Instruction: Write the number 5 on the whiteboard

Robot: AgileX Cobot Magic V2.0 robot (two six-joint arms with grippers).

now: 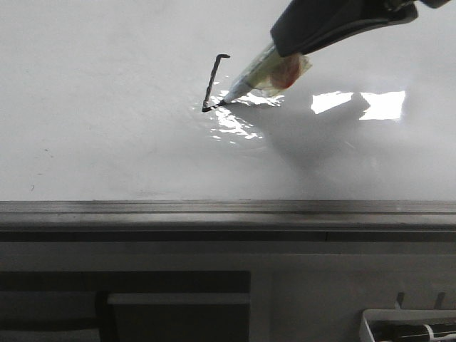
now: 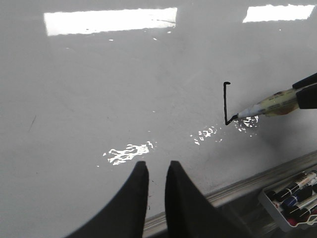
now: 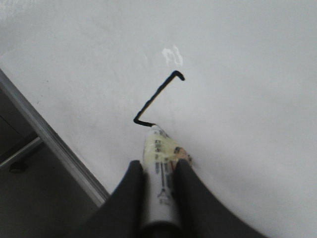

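The glossy whiteboard (image 1: 107, 107) fills the front view, with a grey metal edge strip (image 1: 214, 210) along its lower side. Part of the number 5 (image 1: 214, 82) is drawn in thin black strokes: a short top bar, a slanted stem and a small turn at the bottom. It also shows in the left wrist view (image 2: 225, 101) and the right wrist view (image 3: 157, 94). My right gripper (image 3: 158, 166) is shut on a white marker (image 3: 159, 148). The marker's tip (image 1: 226, 100) touches the board at the stem's lower end. My left gripper (image 2: 156, 166) is empty, its jaws nearly together, in front of the upright board.
A small white tray (image 2: 292, 198) with several markers sits past the board's edge strip; it also shows at the lower right of the front view (image 1: 410, 324). Bright glare patches (image 1: 360, 103) lie on the board to the right of the marker.
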